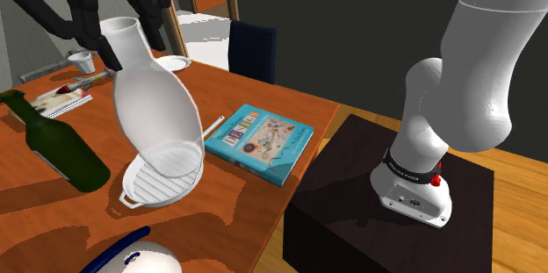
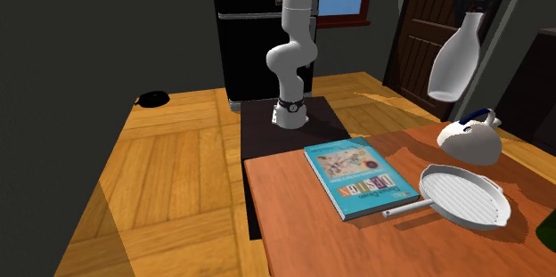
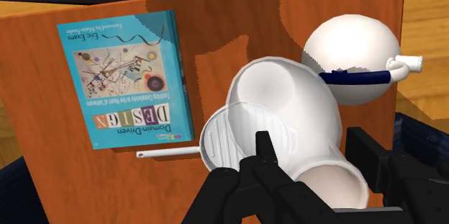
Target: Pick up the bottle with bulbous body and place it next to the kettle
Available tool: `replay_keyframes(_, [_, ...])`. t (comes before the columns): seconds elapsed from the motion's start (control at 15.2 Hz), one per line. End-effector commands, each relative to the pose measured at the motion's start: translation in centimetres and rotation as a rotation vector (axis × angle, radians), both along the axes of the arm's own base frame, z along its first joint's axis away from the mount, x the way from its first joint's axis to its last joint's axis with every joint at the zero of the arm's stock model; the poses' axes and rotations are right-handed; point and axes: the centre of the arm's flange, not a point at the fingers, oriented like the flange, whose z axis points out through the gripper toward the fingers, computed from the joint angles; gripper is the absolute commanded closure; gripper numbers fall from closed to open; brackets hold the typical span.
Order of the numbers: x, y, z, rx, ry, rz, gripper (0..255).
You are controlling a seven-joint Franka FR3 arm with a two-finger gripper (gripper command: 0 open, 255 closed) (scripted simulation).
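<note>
Jaws, you will note, grip the neck of the white bulbous bottle [image 1: 156,104], held tilted above the worktop [image 1: 250,219], near the white kettle [image 2: 468,142].

white bottle [image 1: 156,109], teal book [image 1: 261,144], green bottle [image 1: 57,146]

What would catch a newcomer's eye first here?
The white bulbous bottle, clasped at its neck by the end effector, hangs tilted in the air, roughly over the white grill pan. After that, the teal design book lying beside the pan, and the white kettle with its blue handle near the edge of the table.
</note>
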Motion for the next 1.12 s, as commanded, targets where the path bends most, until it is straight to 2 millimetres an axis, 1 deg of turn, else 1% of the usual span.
replay_keyframes(0.0, [0.0,0.0,-1.1,0.001,-0.001,0.0,255])
replay_keyframes(1.06, [0.0,0.0,-9.5,0.001,-0.001,0.0,255])
